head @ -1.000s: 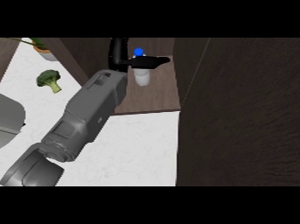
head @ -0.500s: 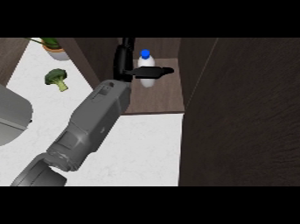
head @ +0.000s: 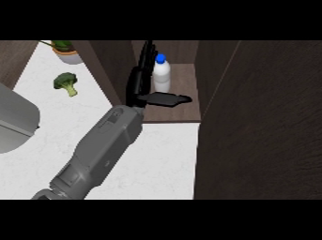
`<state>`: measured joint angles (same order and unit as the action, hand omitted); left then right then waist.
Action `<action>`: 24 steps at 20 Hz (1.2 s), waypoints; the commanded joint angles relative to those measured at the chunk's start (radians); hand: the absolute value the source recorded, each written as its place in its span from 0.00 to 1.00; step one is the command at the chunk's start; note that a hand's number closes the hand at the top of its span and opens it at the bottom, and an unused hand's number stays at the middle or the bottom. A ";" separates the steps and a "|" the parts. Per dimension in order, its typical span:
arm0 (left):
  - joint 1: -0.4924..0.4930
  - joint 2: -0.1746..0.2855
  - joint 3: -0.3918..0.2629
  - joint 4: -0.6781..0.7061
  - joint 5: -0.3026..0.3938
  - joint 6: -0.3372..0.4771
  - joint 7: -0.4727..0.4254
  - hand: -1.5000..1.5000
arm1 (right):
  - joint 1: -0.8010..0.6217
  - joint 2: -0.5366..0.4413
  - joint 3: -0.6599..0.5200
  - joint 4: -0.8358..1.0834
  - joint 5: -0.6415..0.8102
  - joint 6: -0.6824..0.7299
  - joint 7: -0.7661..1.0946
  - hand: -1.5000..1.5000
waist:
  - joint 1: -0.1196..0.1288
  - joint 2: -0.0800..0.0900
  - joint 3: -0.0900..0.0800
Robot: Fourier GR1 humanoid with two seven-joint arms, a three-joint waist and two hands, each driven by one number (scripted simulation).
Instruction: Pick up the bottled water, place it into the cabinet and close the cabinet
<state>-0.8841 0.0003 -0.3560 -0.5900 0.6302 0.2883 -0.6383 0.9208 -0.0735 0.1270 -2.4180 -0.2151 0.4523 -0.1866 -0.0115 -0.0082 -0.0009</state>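
White, marbled surface [head: 160, 154] fills the near part of the head view, and over it one grey forearm [head: 97, 150] comes in from the lower left and goes up toward the cabinet [head: 184, 79]. By its side and the way its thumb points, I judge it is the left arm; the right robot hand does not show anywhere. At the left edge sits a large grey rounded object [head: 4, 122] that I cannot identify. At the right stands a wide dark wooden panel [head: 267, 122], most probably the open cabinet door. Further on, the left robot hand [head: 139, 89] is inside the cabinet opening. It is wide open: the fingers are stretched straight along the left side of the bottled water [head: 162, 77] and the thumb lies flat in front of the bottle's base, so nothing is gripped. Whether the fingers touch the bottle I cannot tell. The bottle stands upright on the cabinet floor with its blue cap [head: 160, 58] on top, so the placing step looks done. What remains, I think, is drawing the arm out without tipping the bottle and then swinging the door shut. Far left on the surface lie a broccoli [head: 66, 83] and, behind it, a potted plant [head: 66, 50], both well apart from the work.
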 commanded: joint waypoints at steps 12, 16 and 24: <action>0.476 0.126 -0.195 -0.664 0.007 -0.083 0.100 0.00 | 0.027 -0.064 -0.063 -0.075 0.033 0.028 -0.032 0.00 | 0.027 -0.002 0.001; 0.573 0.108 -0.279 -0.762 -0.033 -0.020 0.130 1.00 | 0.053 -0.134 -0.015 -0.149 0.055 0.097 -0.013 1.00 | 0.019 -0.001 0.000; 0.747 0.318 -0.173 -1.002 0.030 -0.067 0.157 0.00 | 0.077 -0.242 0.093 -0.219 0.175 0.224 -0.012 1.00 | 0.017 -0.004 0.000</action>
<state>-0.2010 0.2530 -0.5697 -1.4866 0.6372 0.2164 -0.5025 0.9549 -0.2656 0.1887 -2.4646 -0.1013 0.6280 -0.2315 0.0129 -0.0101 -0.0010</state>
